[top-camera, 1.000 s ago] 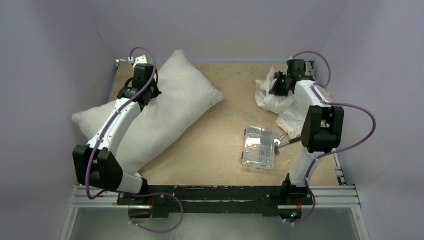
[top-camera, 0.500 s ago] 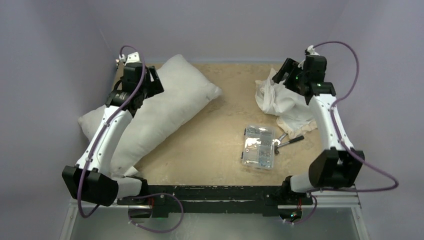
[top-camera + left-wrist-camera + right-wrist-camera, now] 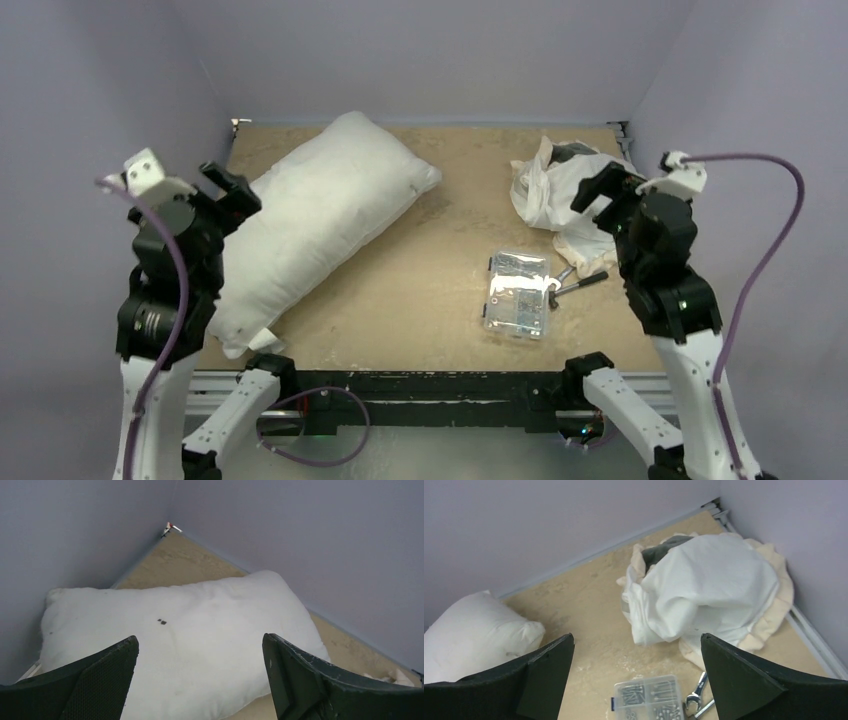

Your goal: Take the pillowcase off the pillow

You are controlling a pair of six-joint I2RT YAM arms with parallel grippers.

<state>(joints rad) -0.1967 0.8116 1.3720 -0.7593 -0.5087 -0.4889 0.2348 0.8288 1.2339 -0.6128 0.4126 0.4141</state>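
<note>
The plump white pillow (image 3: 330, 215) lies bare and slanted across the left half of the table, with no cover on it. The pillowcase (image 3: 560, 195) sits crumpled at the back right, white inside out, with a cream frill and a bit of dark grey showing. My left gripper (image 3: 228, 188) hangs open in the air over the pillow's near left side, holding nothing. In the left wrist view the pillow (image 3: 200, 610) lies below the gripper (image 3: 200, 639). My right gripper (image 3: 602, 190) is raised and open, short of the pillowcase (image 3: 709, 595); its jaws (image 3: 636, 637) are empty.
A clear plastic box of screws (image 3: 518, 292) lies on the tan table (image 3: 430, 260) at the right middle, with a wrench (image 3: 575, 282) beside it. Purple walls close in the left, back and right. In the right wrist view the box (image 3: 649, 700) is below the jaws.
Both grippers have opened and let go, the left of the pillow, the right of the pillowcase. Both arms have drawn back and up toward the near edge.
</note>
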